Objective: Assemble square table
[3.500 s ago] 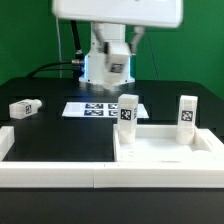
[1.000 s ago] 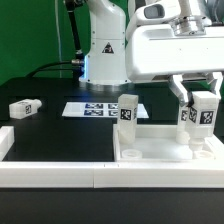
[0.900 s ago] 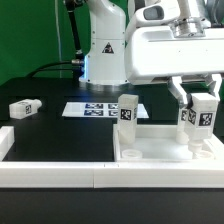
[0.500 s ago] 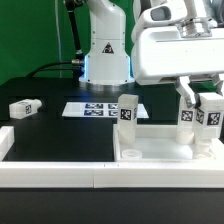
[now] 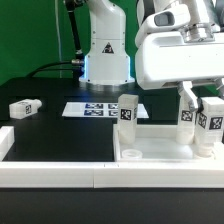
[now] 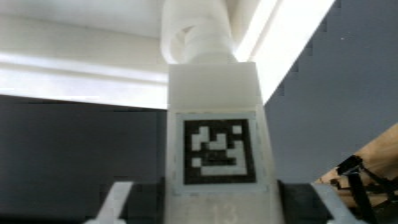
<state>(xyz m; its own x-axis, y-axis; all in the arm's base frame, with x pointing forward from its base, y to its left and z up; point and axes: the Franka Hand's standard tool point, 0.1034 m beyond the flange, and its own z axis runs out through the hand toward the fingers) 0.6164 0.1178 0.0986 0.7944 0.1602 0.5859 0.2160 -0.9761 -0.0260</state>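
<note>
The white square table top lies at the exterior view's right with its rim up. Two tagged white legs stand upright on it, one near its left corner and one further right. My gripper is shut on another tagged leg, held upright at the top's far right. In the wrist view this leg fills the space between my fingers, its tag facing the camera and the top's white surface beyond it. A loose leg lies on the table at the left.
The marker board lies flat behind the top, in front of the arm's base. Long white border rails run along the front and the left edge. A cable shows beside my finger.
Since 3.5 s ago my gripper has come down with the leg beside the right standing leg. Over the last second it has shifted slightly towards the exterior view's right.
</note>
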